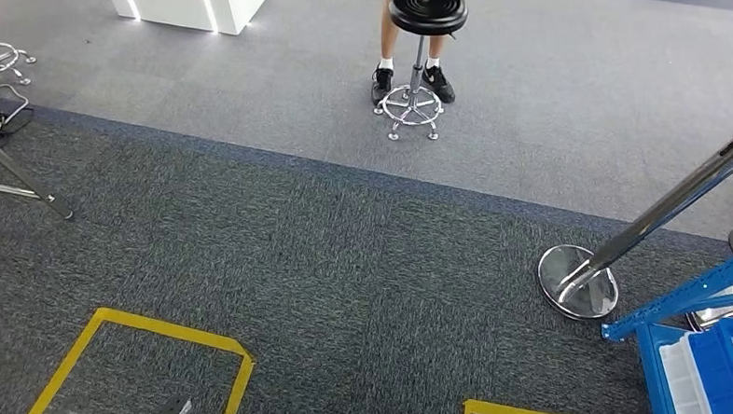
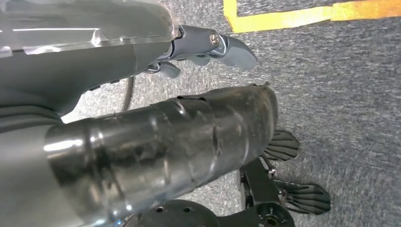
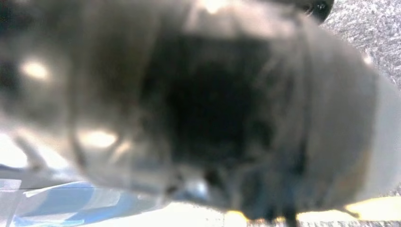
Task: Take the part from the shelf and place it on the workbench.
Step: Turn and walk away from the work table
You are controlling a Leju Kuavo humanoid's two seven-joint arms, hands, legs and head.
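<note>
The corner of a blue shelf [image 1: 681,297] comes in at the lower right of the head view, with a blue and white bin [image 1: 702,385] on it. I cannot make out a part in the bin. My left hand [image 2: 208,45] hangs over grey carpet, its grey thumb stretched out and nothing in it. The right wrist view is badly blurred: a dark grey mass sits close to the lens, with a blurred strip of blue shelf [image 3: 71,205] behind it. How my right hand stands I cannot tell.
A chrome stanchion [image 1: 579,280] with a slanted dark pole stands just left of the shelf. Yellow tape boxes [image 1: 143,333] mark the carpet near me. Farther off, a person's legs stand behind a black stool [image 1: 425,14]. A tripod leg [image 1: 23,185] lies at the left.
</note>
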